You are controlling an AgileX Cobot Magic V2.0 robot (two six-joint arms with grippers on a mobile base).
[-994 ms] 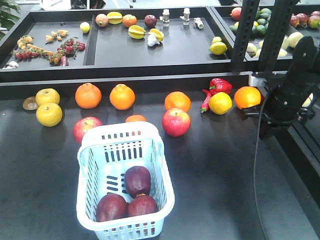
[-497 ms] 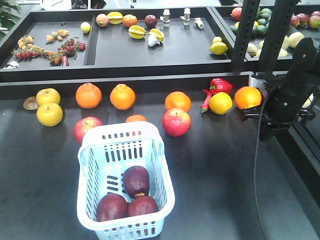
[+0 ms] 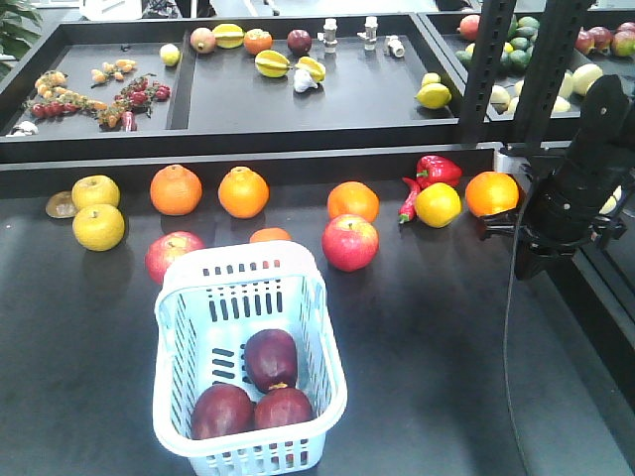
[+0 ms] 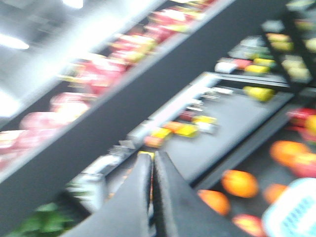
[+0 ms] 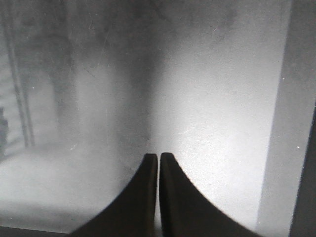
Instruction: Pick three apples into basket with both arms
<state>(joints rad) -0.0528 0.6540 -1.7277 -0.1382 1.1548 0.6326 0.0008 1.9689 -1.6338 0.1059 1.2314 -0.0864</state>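
**Three dark apples in the basket, both grippers closed and empty**

At the table's near edge, left of centre, the pale blue basket (image 3: pixel 250 362) holds all three maroon apples (image 3: pixel 270 359) clustered at its near end, touching one another. Just beyond its far rim lie two lighter red apples (image 3: pixel 349 242) and an orange (image 3: pixel 269 236). A row of oranges (image 3: pixel 243 191) lines the far edge. At the right edge, a black arm (image 3: pixel 571 193) hangs. The left gripper (image 4: pixel 152 165) has its fingers pressed together on nothing; the right gripper (image 5: pixel 158 160) likewise.
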